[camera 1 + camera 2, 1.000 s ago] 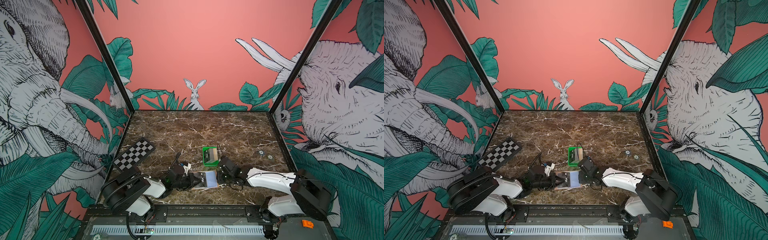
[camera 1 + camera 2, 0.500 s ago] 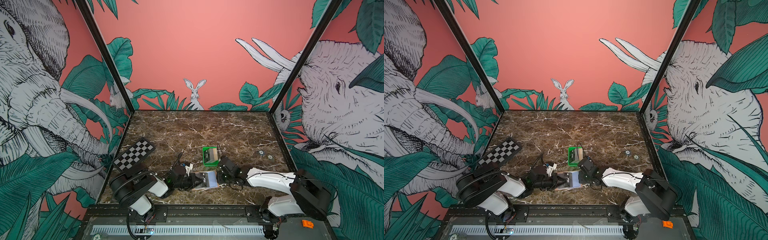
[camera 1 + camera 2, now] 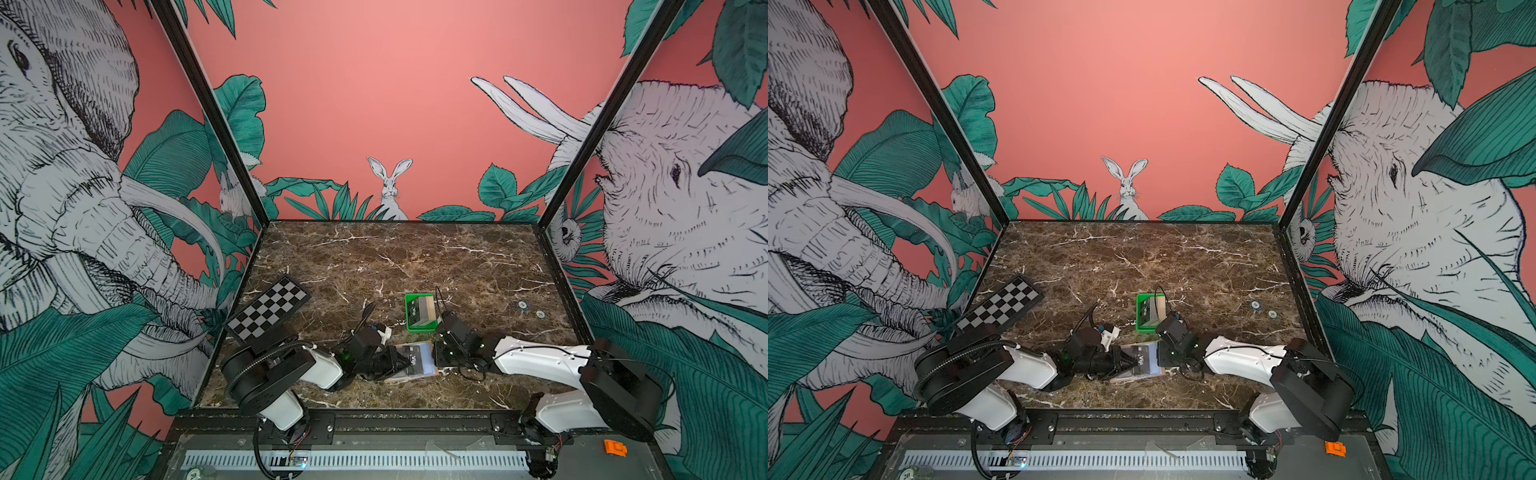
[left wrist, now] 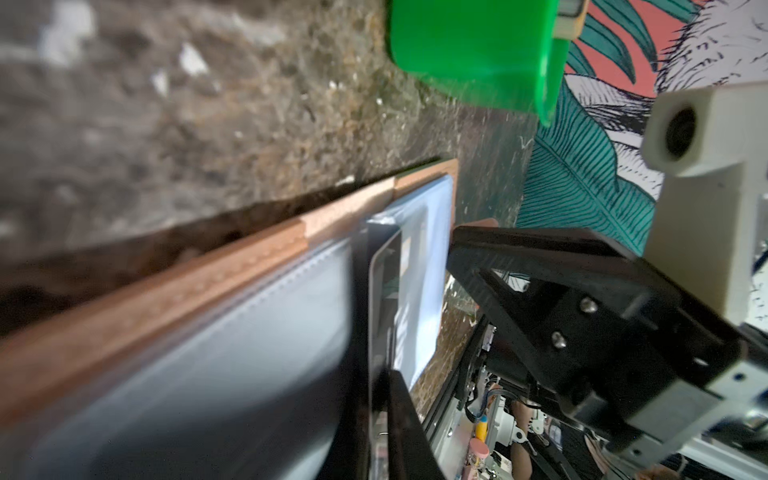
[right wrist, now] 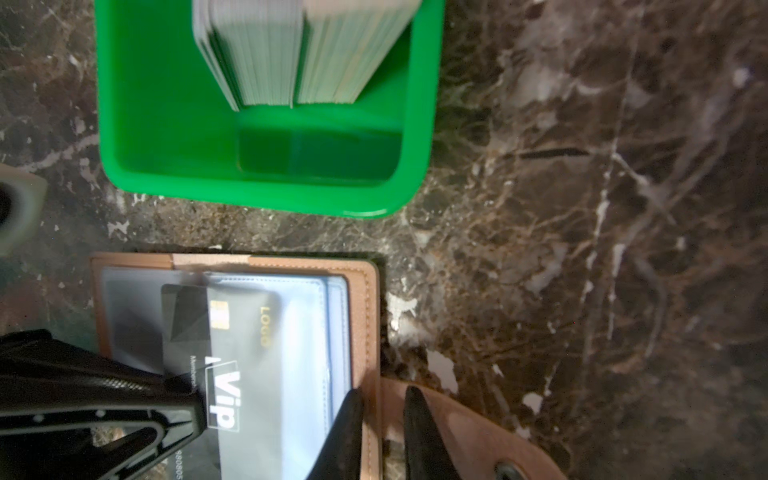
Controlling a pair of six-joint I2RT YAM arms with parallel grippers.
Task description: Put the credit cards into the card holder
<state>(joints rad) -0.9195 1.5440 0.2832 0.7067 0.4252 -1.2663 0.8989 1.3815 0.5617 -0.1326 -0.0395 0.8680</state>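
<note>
Right wrist view: black VIP card (image 5: pixel 232 365) half inside the open card holder (image 5: pixel 370 332) on the table (image 5: pixel 582 249).
Left fingers (image 5: pixel 183 399) pinch the card's outer end; right fingers (image 5: pixel 349 432) clamp the holder's edge, unreadable in a top view (image 3: pixel 436 357); both forearms lie low.

Black card (image 5: pixel 232 353): white "Vip", gold "LOGO", small "Membership".

Brown marble-patterned tabletop (image 3: pixel 415 257), cluttered near front.
On it: green plastic tray (image 3: pixel 420 327), open tan leather card holder (image 3: pixel 432 371), black-and-white checkerboard (image 3: pixel 268 309).
</note>
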